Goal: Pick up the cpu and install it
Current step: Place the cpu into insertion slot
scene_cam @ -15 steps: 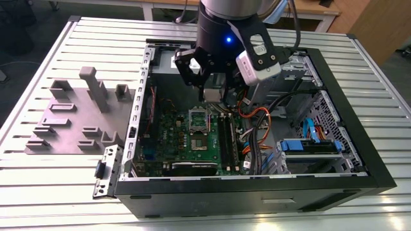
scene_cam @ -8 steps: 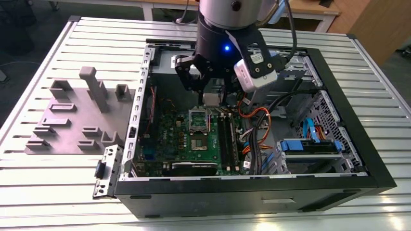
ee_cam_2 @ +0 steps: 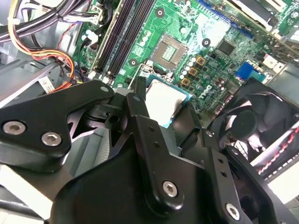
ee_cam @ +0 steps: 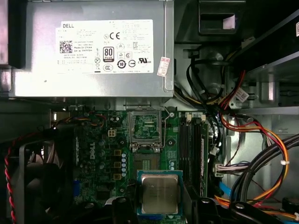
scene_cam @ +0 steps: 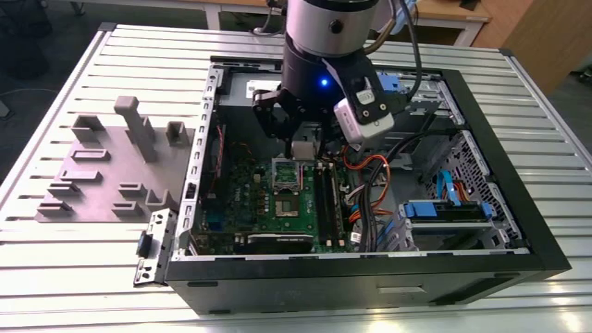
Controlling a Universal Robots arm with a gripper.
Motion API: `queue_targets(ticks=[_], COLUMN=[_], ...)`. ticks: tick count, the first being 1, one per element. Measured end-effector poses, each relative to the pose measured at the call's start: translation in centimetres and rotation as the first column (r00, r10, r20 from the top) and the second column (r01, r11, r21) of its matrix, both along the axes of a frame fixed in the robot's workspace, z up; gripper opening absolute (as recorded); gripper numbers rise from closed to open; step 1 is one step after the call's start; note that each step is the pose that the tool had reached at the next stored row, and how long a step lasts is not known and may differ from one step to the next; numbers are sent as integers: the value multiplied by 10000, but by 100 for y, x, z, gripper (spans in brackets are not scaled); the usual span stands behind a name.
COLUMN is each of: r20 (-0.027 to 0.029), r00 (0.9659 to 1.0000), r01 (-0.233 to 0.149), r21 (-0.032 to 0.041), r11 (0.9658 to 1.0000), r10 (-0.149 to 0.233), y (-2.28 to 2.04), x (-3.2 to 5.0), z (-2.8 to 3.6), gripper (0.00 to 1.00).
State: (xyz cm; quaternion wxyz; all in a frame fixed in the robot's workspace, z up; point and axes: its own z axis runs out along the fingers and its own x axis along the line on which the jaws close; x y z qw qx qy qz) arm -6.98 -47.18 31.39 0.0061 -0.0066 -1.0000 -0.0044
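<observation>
Black linkages of the claw (ee_cam_2: 166,109) crowd the second wrist view. Its fingers (ee_cam: 122,205) are clenched on opposite edges of the cpu (ee_cam: 160,193), so the pick looks done and the carry over the motherboard (ee_cam: 98,154) is the step in hand. Held level in the claw, the chip appears clear of the board, with the socket frame (ee_cam: 146,127) just ahead of the claw and below it. Seating, as I judge it, calls for squaring the chip's edges to that frame and a flat, gentle descent. The chip is a small square, face up, with a dull silver lid and a thin blue-green rim.
</observation>
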Motion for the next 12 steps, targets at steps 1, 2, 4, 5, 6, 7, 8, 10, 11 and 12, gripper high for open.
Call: queue_targets(ticks=[1,2,4,5,6,7,8,10,11,12], r20=[0,0,0,0,0,0,0,0,-1,-1], r00=[10000,10000,10000,10000,10000,10000,10000,10000,10000,10000], r01=[0,0,0,0,0,0,0,0,0,0], r21=[0,0,1,1,0,0,0,2,-2,-2], r11=[10000,10000,10000,10000,10000,10000,10000,10000,10000,10000], r10=[0,0,0,0,0,0,0,0,0,0], y=[0,0,0,0,0,0,0,0,0,0], x=[0,0,0,0,0,0,0,0,0,0], z=[-18,-36,-72,-92,-108,-124,-138,-157,-157,-157], gripper=[47,47,47,47,47,47,47,47,47,47])
